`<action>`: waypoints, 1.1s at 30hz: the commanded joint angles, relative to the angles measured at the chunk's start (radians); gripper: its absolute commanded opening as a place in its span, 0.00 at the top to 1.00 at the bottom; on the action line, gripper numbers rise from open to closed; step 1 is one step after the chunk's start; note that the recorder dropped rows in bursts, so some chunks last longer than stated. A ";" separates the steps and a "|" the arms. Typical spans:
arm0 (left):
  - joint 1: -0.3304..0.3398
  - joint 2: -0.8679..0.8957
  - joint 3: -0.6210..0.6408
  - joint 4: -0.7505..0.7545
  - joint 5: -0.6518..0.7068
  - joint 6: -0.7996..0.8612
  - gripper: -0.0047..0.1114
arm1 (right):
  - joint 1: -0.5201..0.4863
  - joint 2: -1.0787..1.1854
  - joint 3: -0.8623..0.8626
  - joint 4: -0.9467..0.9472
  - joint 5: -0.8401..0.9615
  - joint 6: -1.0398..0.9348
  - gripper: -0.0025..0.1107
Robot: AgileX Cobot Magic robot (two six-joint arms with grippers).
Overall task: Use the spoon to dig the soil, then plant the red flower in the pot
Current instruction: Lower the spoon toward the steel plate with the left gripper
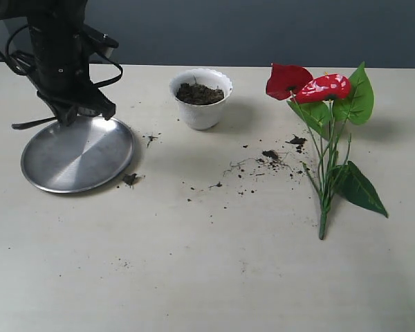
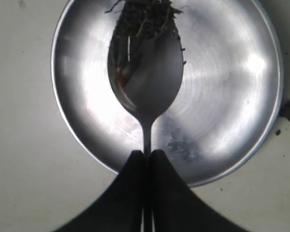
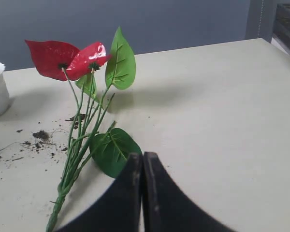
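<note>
Clamping the spoon [image 2: 146, 82] by its thin, stiff handle in the left gripper [image 2: 147, 159] above the left plate [image 2: 232, 96]; crumbly soil [image 2: 146, 17] likely spilling if tilted; right gripper [image 3: 142, 164] closed, empty

Over on the left arm [image 1: 59, 48]: all black, a chunky, blocky housing, thin black cables [image 1: 120, 71] looping off both sides. The left gripper [image 2: 146, 154] shows two matte black fingers [image 2: 125, 198], broad-based, tapering to narrow tips. The right gripper [image 3: 142, 157], same black tapered pair, with a faint sheen.
</note>
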 commanded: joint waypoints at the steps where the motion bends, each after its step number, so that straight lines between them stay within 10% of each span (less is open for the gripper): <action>1: 0.001 -0.009 0.002 0.003 -0.101 -0.010 0.95 | 0.003 -0.005 0.002 0.000 -0.010 -0.001 0.98; 15: 0.001 -0.009 0.002 -0.003 -0.418 -0.010 0.95 | 0.003 -0.005 0.002 0.000 -0.010 -0.001 0.98; 33: 0.001 -0.009 0.002 -0.058 -0.233 -0.010 0.95 | 0.003 -0.005 0.002 -0.002 -0.010 -0.001 0.98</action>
